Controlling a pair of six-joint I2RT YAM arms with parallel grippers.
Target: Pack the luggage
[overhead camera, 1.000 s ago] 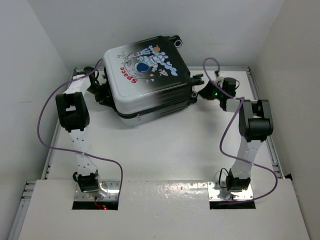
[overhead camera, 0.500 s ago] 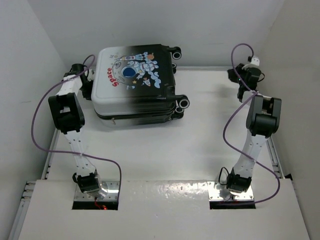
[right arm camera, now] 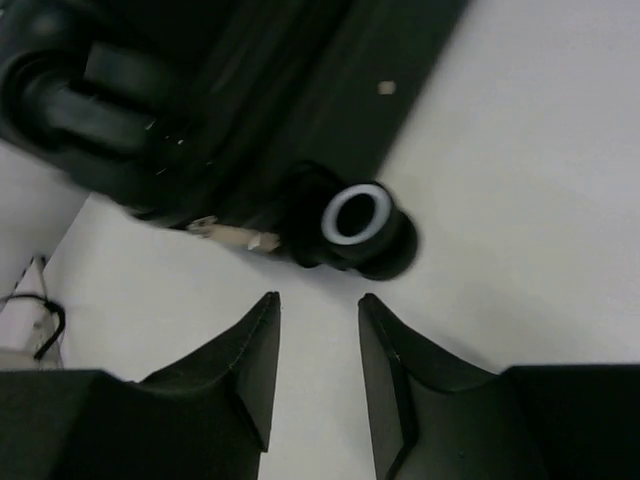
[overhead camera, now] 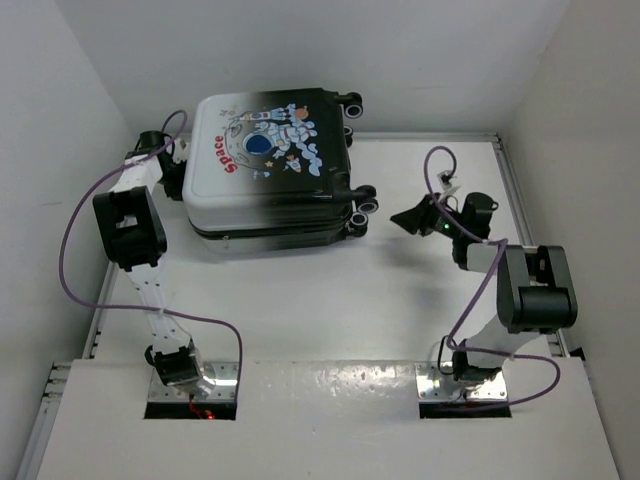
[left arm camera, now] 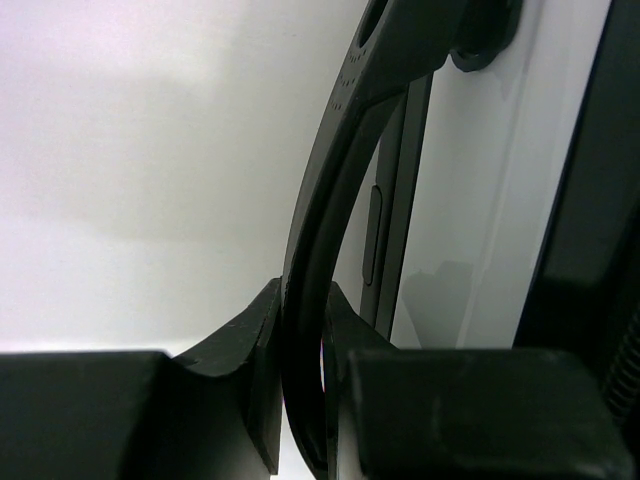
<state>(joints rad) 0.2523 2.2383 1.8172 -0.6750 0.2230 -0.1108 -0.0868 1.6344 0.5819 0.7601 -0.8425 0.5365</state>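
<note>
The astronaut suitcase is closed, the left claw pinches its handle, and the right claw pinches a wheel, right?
Not quite. The right claw is open and holds nothing; the wheel sits apart from it, as the right wrist view shows. The suitcase is closed, and the left claw does pinch its handle.

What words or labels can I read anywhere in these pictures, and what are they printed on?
"Space": red letters on the white part of the luggage shell, beside the cartoon astronaut.
Small marks around the astronaut: too small to read.
Left wrist and right wrist views: no text shows.
</note>
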